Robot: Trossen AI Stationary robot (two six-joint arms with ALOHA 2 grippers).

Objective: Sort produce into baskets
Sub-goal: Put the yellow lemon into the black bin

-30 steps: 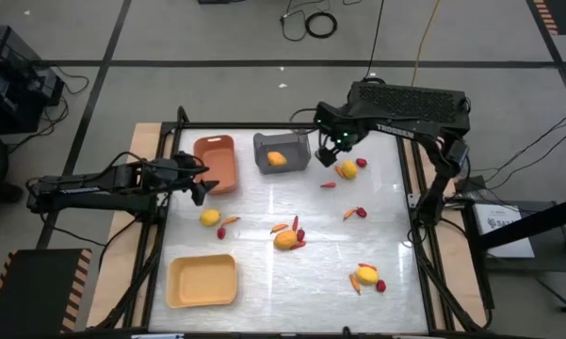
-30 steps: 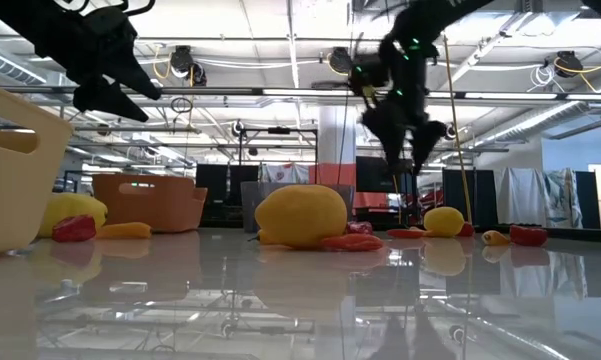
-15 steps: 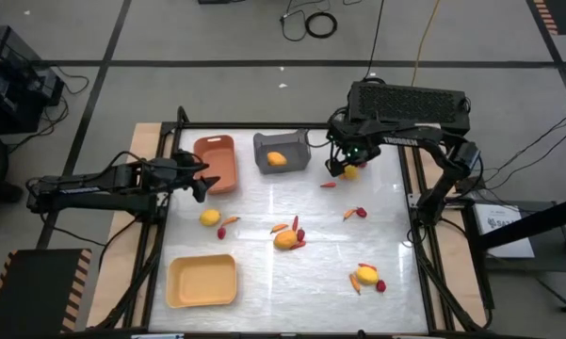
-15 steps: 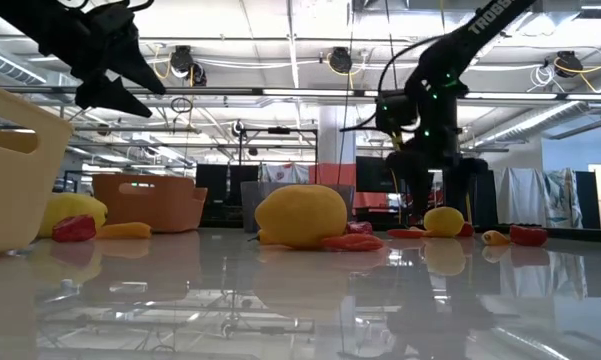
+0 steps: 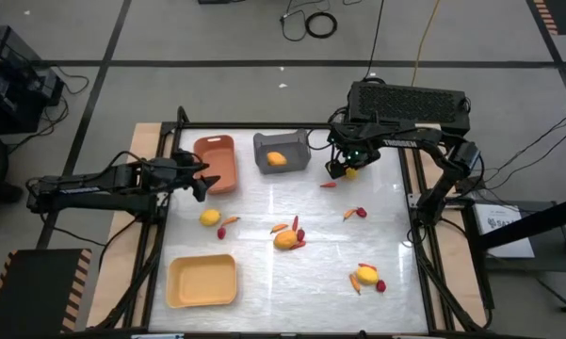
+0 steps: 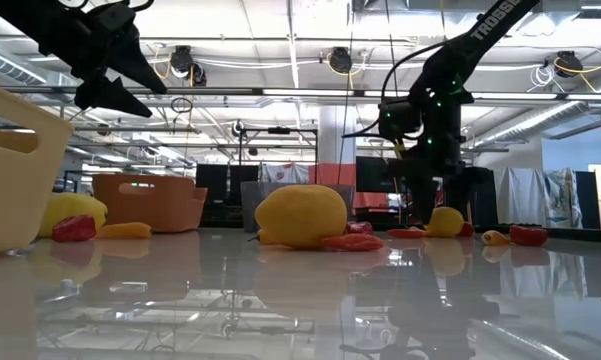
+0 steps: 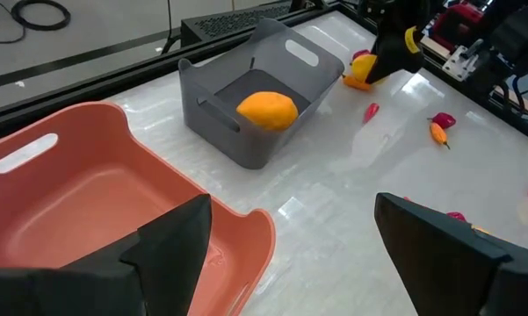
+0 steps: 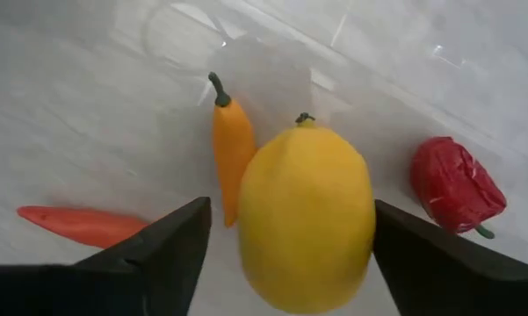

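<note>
My right gripper points straight down at the table's far right, open. Its fingers stand on either side of a yellow lemon-like fruit that lies on the table. A strip of table shows between the fruit and one finger. An orange carrot-like stick lies against the fruit and a red piece is close by. My left gripper hangs open over the near end of the orange-brown basket. The dark grey basket holds one orange fruit. The pale yellow basket stands near left.
More produce lies scattered on the white table: a yellow fruit at the left, another with sticks and red pieces mid-table, a third near right, and small pieces between them. A black frame rail runs along the far edge.
My right gripper has come down from beside the dark grey basket toward the table's right. It now stands low around the yellow fruit, which has not moved. My left arm has kept still.
</note>
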